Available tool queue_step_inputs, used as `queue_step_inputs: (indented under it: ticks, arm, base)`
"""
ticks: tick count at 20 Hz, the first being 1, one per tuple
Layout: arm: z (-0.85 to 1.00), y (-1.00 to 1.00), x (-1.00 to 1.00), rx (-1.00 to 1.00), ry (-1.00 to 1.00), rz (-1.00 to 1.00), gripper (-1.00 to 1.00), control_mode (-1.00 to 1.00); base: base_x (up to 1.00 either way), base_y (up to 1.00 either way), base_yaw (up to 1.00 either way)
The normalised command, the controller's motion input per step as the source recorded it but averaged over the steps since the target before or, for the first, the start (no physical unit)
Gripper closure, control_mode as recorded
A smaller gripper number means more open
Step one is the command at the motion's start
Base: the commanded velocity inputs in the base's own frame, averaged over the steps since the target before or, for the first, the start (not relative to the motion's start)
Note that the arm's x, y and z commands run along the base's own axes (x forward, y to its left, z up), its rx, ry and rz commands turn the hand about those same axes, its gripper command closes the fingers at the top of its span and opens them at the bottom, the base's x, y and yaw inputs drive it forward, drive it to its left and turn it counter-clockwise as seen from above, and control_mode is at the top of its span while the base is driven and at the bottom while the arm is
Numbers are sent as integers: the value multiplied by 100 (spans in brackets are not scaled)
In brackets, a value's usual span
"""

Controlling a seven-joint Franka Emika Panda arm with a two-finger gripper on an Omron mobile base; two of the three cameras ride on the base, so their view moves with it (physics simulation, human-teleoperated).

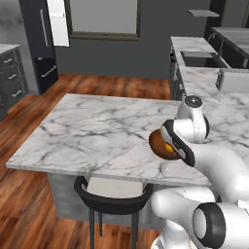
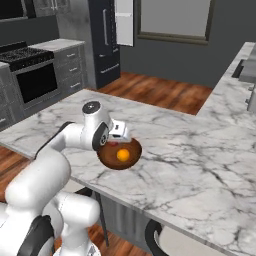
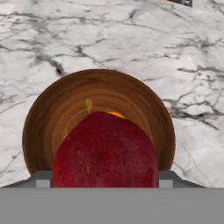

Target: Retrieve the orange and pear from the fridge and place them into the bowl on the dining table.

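Observation:
The reddish-brown bowl (image 3: 48, 113) stands on the marble dining table (image 1: 97, 131) near its front edge. The orange (image 2: 122, 155) lies inside the bowl (image 2: 112, 161). My gripper (image 3: 105, 179) hangs just above the bowl and is shut on the pear (image 3: 105, 148), a dark-red rounded fruit that sits between the fingers and hides most of the orange (image 3: 116, 114). In the right base view the gripper (image 2: 116, 140) is at the bowl's far rim. In the left base view my wrist covers part of the bowl (image 1: 156, 143). The black fridge (image 1: 41, 48) stands far back on the left.
A black-backed stool (image 1: 114, 199) is tucked under the table's front edge, right by my base. A counter with a sink (image 1: 199, 58) runs along the right. A stove (image 2: 30, 75) and grey cabinets line the left wall. A white panel (image 1: 58, 22) hangs beside the fridge.

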Motion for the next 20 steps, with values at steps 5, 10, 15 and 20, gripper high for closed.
queue_step_inputs:
  ticks: [5,10,15,20]
  arm:
    - [-46,-6,69,2,11,0,100,-100]
    - [-81,0,30,0,4,0,100,-100]
    - [-65,0,9,0,0,0,100,-100]
    - [-29,0,0,0,0,0,-100,-100]
  base:
    - [0,0,0]
    - [0,0,0]
    - [0,0,0]
    - [0,0,0]
